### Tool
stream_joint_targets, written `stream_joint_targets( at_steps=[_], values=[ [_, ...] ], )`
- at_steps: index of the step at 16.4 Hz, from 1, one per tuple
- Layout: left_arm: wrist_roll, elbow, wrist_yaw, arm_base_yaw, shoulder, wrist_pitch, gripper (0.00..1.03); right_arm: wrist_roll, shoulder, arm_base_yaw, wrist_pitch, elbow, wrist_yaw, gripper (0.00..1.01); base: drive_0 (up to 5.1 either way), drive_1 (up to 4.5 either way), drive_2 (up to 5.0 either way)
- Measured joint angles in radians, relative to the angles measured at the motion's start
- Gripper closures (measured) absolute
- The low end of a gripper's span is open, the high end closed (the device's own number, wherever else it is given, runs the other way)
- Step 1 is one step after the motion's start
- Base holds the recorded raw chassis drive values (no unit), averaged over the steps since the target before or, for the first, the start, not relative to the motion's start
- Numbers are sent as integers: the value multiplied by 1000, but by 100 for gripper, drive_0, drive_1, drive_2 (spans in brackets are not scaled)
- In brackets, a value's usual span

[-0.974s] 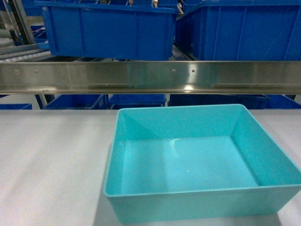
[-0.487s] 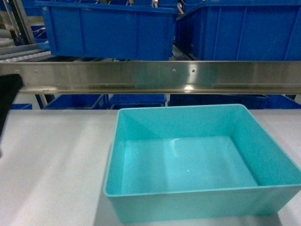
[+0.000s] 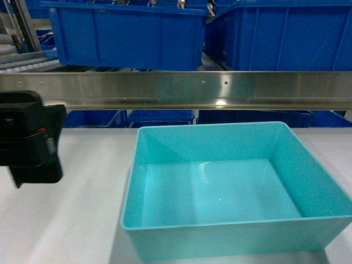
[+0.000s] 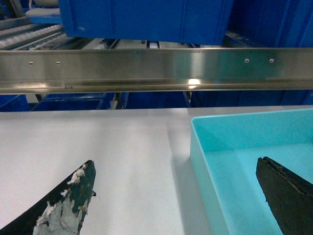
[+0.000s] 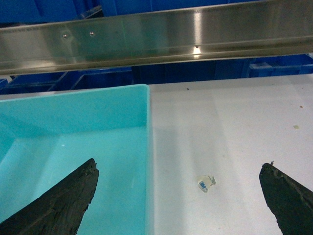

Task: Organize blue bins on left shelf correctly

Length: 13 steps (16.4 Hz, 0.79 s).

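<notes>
One light turquoise blue bin (image 3: 231,240) sits empty on the white tabletop (image 3: 66,220), just in front of the shelf's shiny crossbar (image 3: 176,88). My left gripper (image 4: 176,162) is open. One finger hangs over the bare table and the other over the bin's inside (image 4: 234,147), so the bin's left wall lies between them. My right gripper (image 5: 179,164) is open too. Its fingers straddle the bin's right wall (image 5: 148,147) without touching it. In the head view only the left arm's black body (image 3: 30,137) shows, at the left edge.
Darker royal-blue ribbed bins (image 3: 126,36) stand on the shelf behind and above the crossbar. More of them (image 3: 159,116) sit below it. White rollers (image 3: 22,58) show at the upper left. A small scrap of tape (image 5: 206,182) lies on the table right of the bin.
The left arm's black body has come into the head view from the left edge and moved right, toward the bin. The bin has not moved.
</notes>
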Motion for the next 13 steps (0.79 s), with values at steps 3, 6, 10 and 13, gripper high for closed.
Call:
stream_joint_targets(
  at_steps=[3,6,10,13],
  values=[
    [-39,93,33,-26,162,-35,5,5,120,46,-1,80,34,3,0,0,0],
    [-106,186,47,-53,246,-142,5,24,239,72,-2,166,72,3,0,0,0],
    [-272,256,118,-50,365,-276,5,33,355,70,-14,227,101,3,0,0,0],
    [-353,259,121,-42,375,-286,5,18,356,63,1,233,122,3,0,0,0]
  ],
)
